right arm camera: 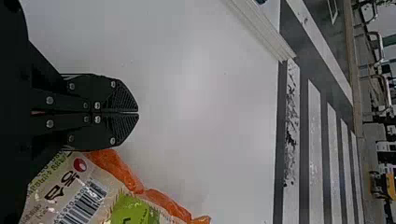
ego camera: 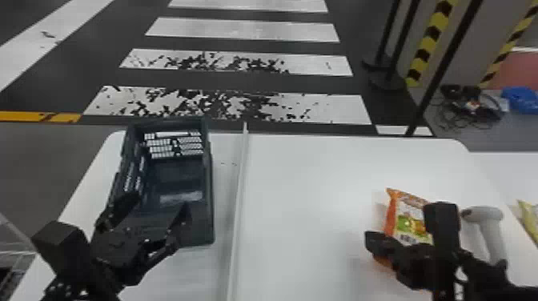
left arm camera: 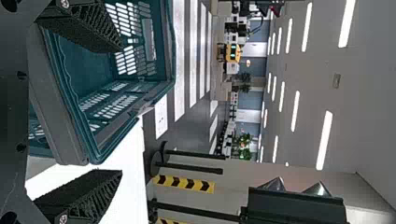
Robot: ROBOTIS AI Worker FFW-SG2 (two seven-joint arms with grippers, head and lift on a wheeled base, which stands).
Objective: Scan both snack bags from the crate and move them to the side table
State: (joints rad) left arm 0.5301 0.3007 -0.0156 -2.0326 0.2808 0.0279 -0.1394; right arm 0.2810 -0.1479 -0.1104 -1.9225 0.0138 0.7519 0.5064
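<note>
Orange bag (ego camera: 406,216) lies on the counter (ego camera: 312,176) beside my right tool (ego camera: 375,241) in the head view, yellow bag (ego camera: 530,216) past the scanner (ego camera: 483,216), my left tool (ego camera: 160,202) at the crate (ego camera: 209,224). Left wrist view: fingers apart. Right wrist view: fingers together.

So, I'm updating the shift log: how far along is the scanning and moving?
Partly done, it seems: a yellowish snack bag lies apparently on the side table. In hand: nothing; the right end effector is shut near the orange snack bag, which is out of the crate. Left: moving that orange bag; whether it's been scanned, I can't tell.
</note>
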